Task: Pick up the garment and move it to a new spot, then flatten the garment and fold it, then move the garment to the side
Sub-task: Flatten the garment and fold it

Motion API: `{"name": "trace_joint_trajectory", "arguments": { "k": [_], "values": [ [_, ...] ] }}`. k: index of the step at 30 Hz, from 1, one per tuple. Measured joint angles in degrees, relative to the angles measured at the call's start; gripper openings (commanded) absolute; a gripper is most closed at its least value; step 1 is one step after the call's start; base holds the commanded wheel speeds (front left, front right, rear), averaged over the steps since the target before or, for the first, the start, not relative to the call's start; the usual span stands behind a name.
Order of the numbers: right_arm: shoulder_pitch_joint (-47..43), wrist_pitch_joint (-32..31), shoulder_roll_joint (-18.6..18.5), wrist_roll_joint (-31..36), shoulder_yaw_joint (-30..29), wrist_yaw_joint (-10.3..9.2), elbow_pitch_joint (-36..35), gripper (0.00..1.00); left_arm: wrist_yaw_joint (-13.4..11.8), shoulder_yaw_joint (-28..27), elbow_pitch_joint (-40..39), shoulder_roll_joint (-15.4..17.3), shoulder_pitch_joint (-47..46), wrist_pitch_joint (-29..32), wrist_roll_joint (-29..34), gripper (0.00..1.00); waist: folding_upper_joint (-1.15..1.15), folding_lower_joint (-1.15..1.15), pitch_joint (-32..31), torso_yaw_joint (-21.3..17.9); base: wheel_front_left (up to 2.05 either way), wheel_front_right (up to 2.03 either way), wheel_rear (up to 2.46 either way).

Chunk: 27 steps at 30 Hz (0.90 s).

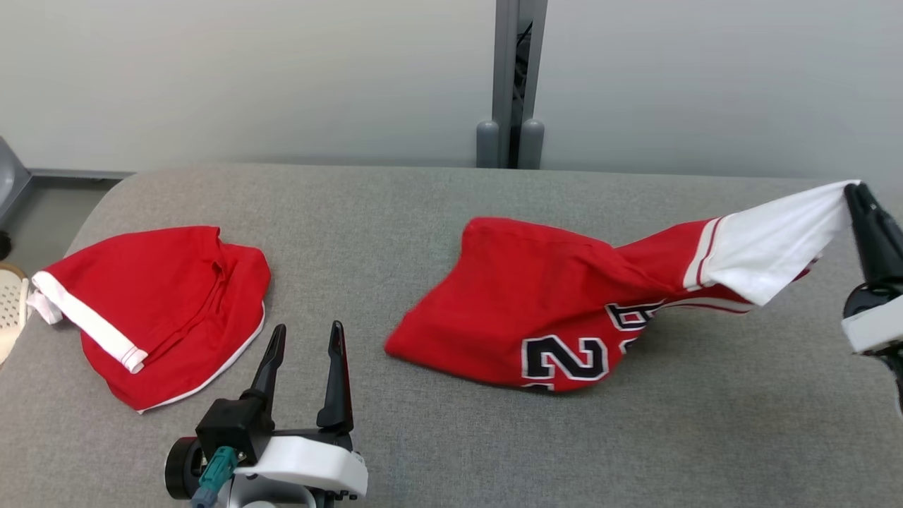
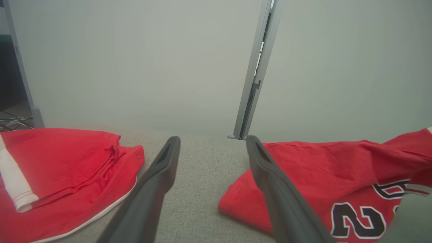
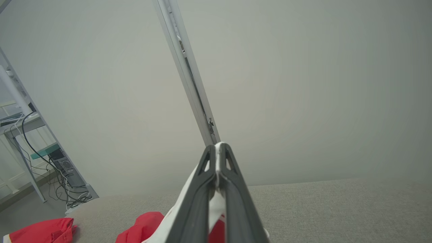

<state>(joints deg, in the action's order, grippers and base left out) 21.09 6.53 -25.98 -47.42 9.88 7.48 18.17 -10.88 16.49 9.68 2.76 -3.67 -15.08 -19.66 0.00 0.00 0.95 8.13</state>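
Note:
A red garment [image 1: 536,296] with black-and-white numbers and a white sleeve lies crumpled right of centre on the grey table [image 1: 423,204]. My right gripper [image 1: 853,190] is shut on the tip of that white sleeve, holding it up and stretched out to the right while the body stays on the table. The right wrist view has white cloth pinched between the closed fingers [image 3: 233,175], with red fabric [image 3: 143,224] below. My left gripper [image 1: 305,337] stands open well above the table near the front edge, empty, between the two red pieces. Its fingers [image 2: 266,168] frame bare table, the garment [image 2: 320,175] just to the right.
A second red piece [image 1: 159,300] with white trim lies bunched at the table's left, also seen as red cloth [image 2: 64,168] in the left wrist view. A grey post [image 1: 511,85] stands behind the table against a pale wall. A desk with cables [image 3: 44,162] stands off to the left.

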Motion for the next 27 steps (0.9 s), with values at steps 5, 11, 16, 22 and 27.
{"name": "trace_joint_trajectory", "arguments": {
  "k": [5, 11, 16, 22, 27],
  "values": [
    [-1.74, -4.37, -0.87, 3.05, -6.49, 0.00, -9.11, 0.00, 0.31, -0.23, 0.07, 0.01, 1.10, 0.00, 0.00, 1.00, 0.00, 0.00, -1.76, -0.70, 0.00, 0.00, 0.00],
    [-1.58, -10.77, 0.82, 8.05, -15.11, 0.00, -20.81, 0.00, 0.75, -0.18, 0.04, 0.00, 1.19, 0.00, 0.04, 1.00, 0.00, 0.00, -2.61, -0.31, 0.00, 0.00, 0.00],
    [1.17, -16.61, 2.59, 10.07, -16.79, 0.00, -23.29, 0.00, 1.02, 0.56, 0.10, -0.01, 1.33, 0.00, 0.25, 1.00, 0.00, 0.00, -2.49, 1.20, 0.00, 0.00, 0.00],
    [8.37, -20.30, 1.80, 12.14, -13.32, 0.00, -16.37, 0.00, 0.97, 1.27, -0.13, 0.03, 0.72, -0.01, 0.20, 1.00, 0.00, 0.00, 0.17, 3.67, 0.00, 0.00, 0.00],
    [18.41, -18.94, -1.76, 15.97, -12.23, 0.00, -4.54, 0.00, 0.64, 2.57, -0.74, 0.04, -1.27, 0.00, -0.70, 1.00, 0.00, 0.00, 4.40, 5.97, 0.00, 0.00, 0.00]
  ]
}}
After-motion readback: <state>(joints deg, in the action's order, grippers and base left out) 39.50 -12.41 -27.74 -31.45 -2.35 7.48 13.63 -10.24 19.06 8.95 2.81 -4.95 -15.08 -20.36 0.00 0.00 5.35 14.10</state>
